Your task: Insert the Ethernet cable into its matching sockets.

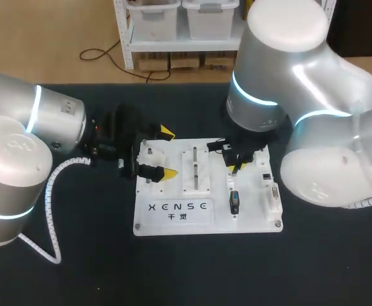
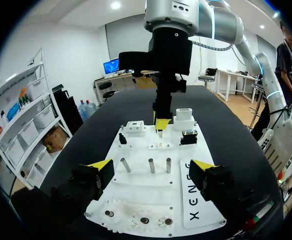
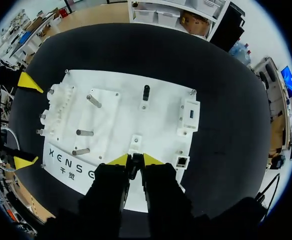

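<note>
While the left gripper [image 1: 168, 153] sits at the left edge of the white board [image 1: 205, 227] with its fingers wide apart and touching nothing, the right gripper [image 3: 135, 159] hangs over the board's far right part. Its yellow tips are close together, pinching a small dark plug [image 3: 133, 166]; whether a cable trails from it I cannot tell. A small white block [image 3: 135, 144] lies just ahead of the plug. 3 metal pegs [image 2: 151, 165] stand mid-board. 2 black connectors stand upright in their holders on the board's right half. A small square socket [image 3: 182, 161] shows a dark opening at the board's right edge, beside the right gripper.
</note>
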`<state>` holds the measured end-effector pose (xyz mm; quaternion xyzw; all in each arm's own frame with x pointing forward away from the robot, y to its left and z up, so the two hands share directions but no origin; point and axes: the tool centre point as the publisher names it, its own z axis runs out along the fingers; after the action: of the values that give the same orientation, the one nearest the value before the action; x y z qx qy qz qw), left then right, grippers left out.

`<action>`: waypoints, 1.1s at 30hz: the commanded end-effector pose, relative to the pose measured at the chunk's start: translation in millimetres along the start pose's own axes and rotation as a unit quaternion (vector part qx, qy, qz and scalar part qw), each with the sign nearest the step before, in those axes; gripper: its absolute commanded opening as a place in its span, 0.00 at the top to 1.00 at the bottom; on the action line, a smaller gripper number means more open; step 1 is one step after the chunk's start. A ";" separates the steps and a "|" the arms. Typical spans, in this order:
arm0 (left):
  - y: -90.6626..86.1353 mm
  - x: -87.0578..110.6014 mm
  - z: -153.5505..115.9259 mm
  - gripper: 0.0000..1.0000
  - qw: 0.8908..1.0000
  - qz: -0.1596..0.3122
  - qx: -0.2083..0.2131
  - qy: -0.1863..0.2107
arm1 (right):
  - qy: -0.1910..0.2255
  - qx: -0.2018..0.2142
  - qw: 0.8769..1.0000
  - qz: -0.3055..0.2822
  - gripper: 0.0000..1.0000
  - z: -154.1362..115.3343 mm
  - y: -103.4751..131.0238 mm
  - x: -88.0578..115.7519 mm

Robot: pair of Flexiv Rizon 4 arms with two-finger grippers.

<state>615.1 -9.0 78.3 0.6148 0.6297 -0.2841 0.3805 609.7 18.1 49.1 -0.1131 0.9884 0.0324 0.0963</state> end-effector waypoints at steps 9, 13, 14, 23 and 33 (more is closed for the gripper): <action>-1.0 2.0 -0.1 0.00 1.000 0.001 -0.002 -0.003 | -0.012 0.032 0.999 0.023 1.00 -2.2 -43.0 10.5; -1.0 2.0 -0.1 0.00 1.000 0.001 -0.002 -0.003 | -0.017 0.041 0.998 0.037 1.00 1.2 -52.8 9.0; -1.0 2.0 -0.1 0.00 1.000 0.001 -0.002 -0.003 | -0.017 0.041 0.998 0.040 1.00 1.5 -54.7 8.9; -1.0 2.0 -0.1 0.00 1.000 0.001 -0.002 -0.003 | -0.017 0.050 0.997 0.049 1.00 6.0 -61.9 14.4; -1.0 2.0 -0.1 0.00 1.000 0.001 -0.002 -0.003 | -0.022 0.059 0.997 0.053 1.00 7.3 -69.4 14.7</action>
<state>615.1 -9.1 78.3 0.6149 0.6298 -0.2840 0.3804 615.7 -50.0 35.7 -0.0555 0.9913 -0.0185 0.1178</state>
